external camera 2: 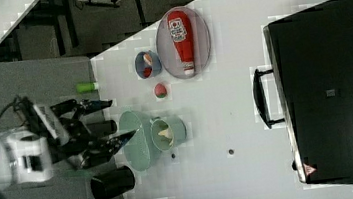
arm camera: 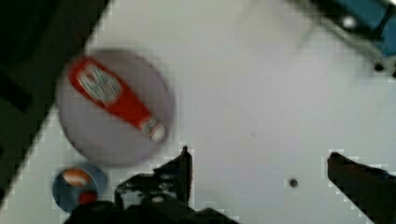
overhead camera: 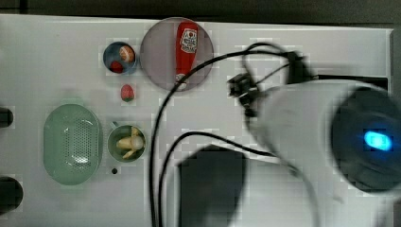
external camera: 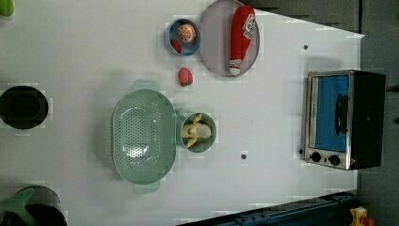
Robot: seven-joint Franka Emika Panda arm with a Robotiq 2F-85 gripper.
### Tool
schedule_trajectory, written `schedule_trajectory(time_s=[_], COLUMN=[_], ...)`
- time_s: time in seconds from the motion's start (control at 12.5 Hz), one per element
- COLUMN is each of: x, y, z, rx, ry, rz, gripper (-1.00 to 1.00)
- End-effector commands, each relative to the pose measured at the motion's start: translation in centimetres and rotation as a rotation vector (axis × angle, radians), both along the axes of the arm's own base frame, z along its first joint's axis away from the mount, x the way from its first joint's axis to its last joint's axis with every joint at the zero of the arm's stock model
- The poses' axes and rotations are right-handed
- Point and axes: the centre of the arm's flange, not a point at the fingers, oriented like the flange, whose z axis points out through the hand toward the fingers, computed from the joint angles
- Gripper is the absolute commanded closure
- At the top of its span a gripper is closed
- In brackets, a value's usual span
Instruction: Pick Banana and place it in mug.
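Inside the round pale sage-green mug (external camera: 198,132) the small cream-yellow toy banana with tan patches (external camera: 194,131) is already found, lying across the hollow with one end raised toward the rim. The mug is set on the white surface (external camera: 263,117), just beside the large green perforated oval basket (external camera: 143,135). The gripper (external camera 2: 108,121) is seen in the right view well apart from the mug, with its two dark fingers spread wide and nothing held between them; in the wrist view the same wide gap is shown above bare surface.

The task is judged to be essentially done, so the remaining risk lies in whatever is done next. If the arm were swung low across the basket and mug, the mug could be clipped and tipped, and the banana spilled out. Since the banana is not fully sunk, it could be dislodged by a small knock to the mug. The loose black cables (overhead camera: 158,156) seen in the top view are on the raised arm, far above the mug, and only look close to it. The red toy strawberry (external camera: 185,76) and the small blue bowl (external camera: 183,36) lie further off and are less likely to be disturbed.
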Motion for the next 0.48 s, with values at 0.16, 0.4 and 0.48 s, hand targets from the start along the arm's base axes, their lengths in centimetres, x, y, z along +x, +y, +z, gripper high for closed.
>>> schedule_trajectory(time_s=[0.16, 0.4, 0.48], x=[-1.20, -1.39, -1.37], y=[4.58, 3.78, 3.79], z=[0.96, 0.99, 0.93], rx=[-0.042, -0.039, -0.038], ry=[0.131, 0.138, 0.139], rz=[0.114, 0.099, 0.100], gripper=[-1.00, -1.00, -1.00])
